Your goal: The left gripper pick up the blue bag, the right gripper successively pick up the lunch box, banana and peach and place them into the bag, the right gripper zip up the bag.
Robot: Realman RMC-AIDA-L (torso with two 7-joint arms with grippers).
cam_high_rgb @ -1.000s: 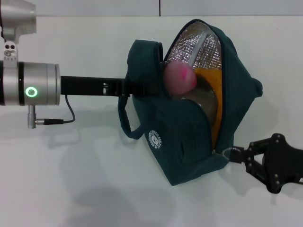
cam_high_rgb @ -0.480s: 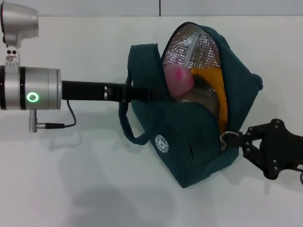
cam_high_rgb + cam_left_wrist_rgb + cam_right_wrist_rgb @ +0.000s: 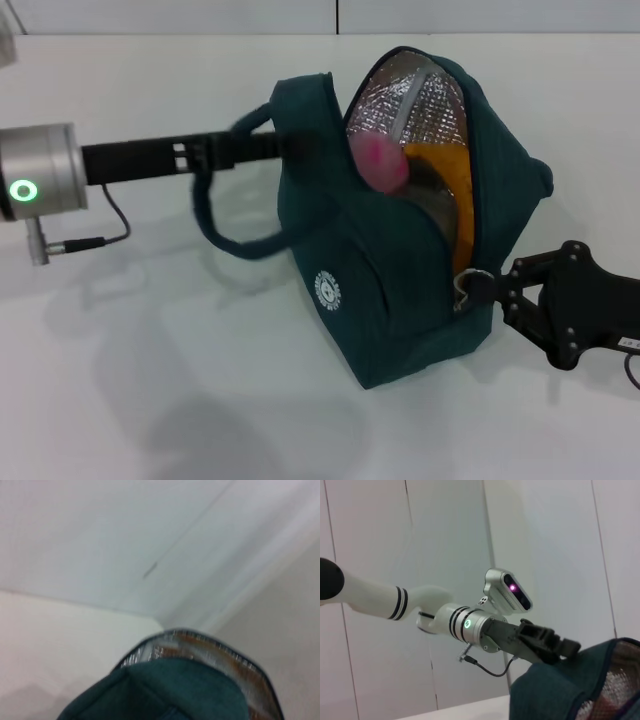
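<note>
- Head view: the blue bag (image 3: 400,270) has tipped and slid over the last second; its base sits further toward the robot's left than a second ago, and the left gripper (image 3: 290,148), opening to let go of the upper edge, has risen with its arm now slanting up across the desk (image 3: 150,380). The rope handle, which hung short before, now swings out in a wide loop.
- Head view, right side: the right gripper (image 3: 487,288) has climbed from the bag's lower corner and its jaws are together on the zip pull (image 3: 466,283), a small metal ring. I judge the zipping has only begun, since the mouth gapes wide.
- Head view, contents: the peach (image 3: 380,163), round and matte pink, sits high in the opening against the crinkled silver foil lining; the banana (image 3: 450,195) curves smooth and orange-yellow beside it. The lunch box cannot be made out clearly, presumably under the fruit.
- Head view, material: the bag is soft, dark teal fabric that sags and folds, with a round white logo on its side.
- Left wrist view: only the bag's rim shows, teal cloth outside and shiny foil inside, close under the camera; the jaws themselves are not shown here.
- Right wrist view: the left gripper appears across the bag, its black jaws opening at the bag's fabric edge, behind it the silver cylinder with a green ring light.
</note>
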